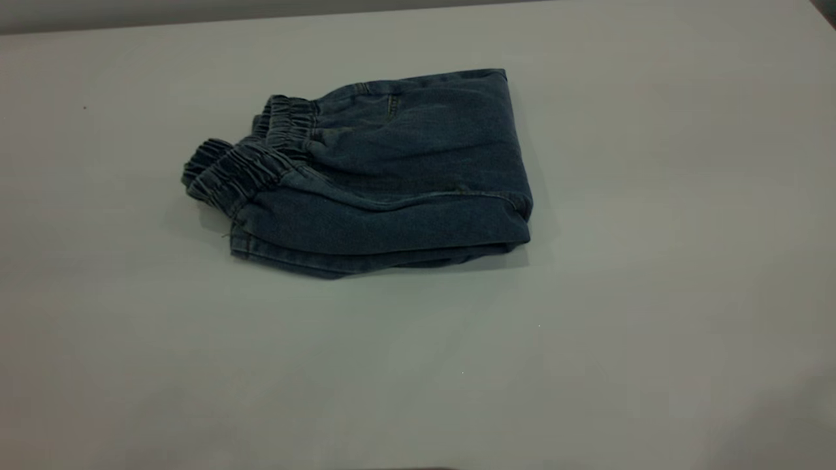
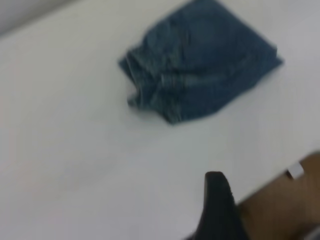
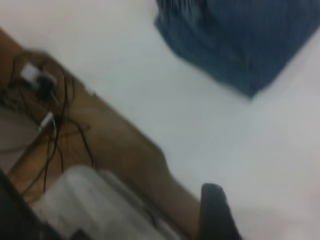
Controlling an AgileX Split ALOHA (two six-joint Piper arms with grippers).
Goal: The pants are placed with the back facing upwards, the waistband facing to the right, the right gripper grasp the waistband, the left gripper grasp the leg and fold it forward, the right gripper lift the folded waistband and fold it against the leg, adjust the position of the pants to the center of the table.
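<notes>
**Both claws clear of the folded pants; bundle sits off-centre**

The left gripper (image 2: 217, 205) shows only as a black wedge at the edge of its own wrist view, above bare table. I cannot tell how wide it stands, though no cloth is on the part that shows. The right gripper (image 3: 215, 212) is the same: one dark wedge, nothing on it that I can see, and its opening cannot be judged. Neither claw appears in the exterior view.

The pants (image 1: 366, 173) lie folded into a compact denim bundle on the table (image 1: 653, 326). Seen from the exterior camera, the bundle's long axis runs from 9 o'clock to 3 o'clock. The gathered elastic waistband (image 1: 261, 156) is at the 9 o'clock end and the smooth folded edge at the 3 o'clock end. No printed leg shows, only plain denim. The folds look done, so I'd say what is left is the centring.

The bundle sits a little toward 11 o'clock from the middle of the table. By my reckoning a nudge would have to carry it toward 5 o'clock. Both claws are well apart from it. Since the bundle lies on the left half, the left arm is probably the nearer, though that is a guess. Past the table's edge, the right wrist view shows loose cables (image 3: 50, 100).
</notes>
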